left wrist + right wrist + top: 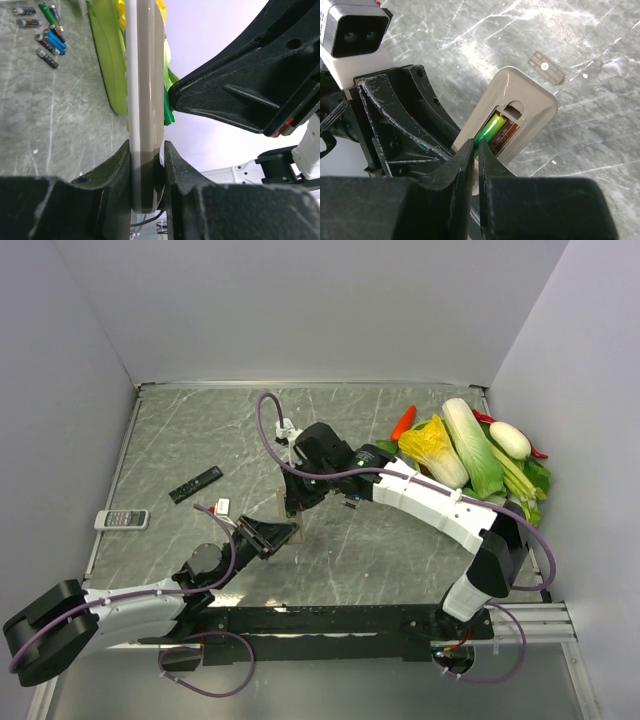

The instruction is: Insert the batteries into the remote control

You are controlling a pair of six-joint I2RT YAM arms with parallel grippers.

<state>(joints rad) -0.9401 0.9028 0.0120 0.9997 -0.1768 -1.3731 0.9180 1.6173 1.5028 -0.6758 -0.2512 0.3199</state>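
Clamping remote control (145, 75) by long edges in left pincer (146, 147), right pincer (476, 145) fully closed with tips at green battery (491, 127) in bay (507, 132).

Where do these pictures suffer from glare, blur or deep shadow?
Right wrist view: bright glare on the table, a shine on the green battery, the right claw dark. Left wrist view: remote control edge soft, batteries sharper. Top view: even light.
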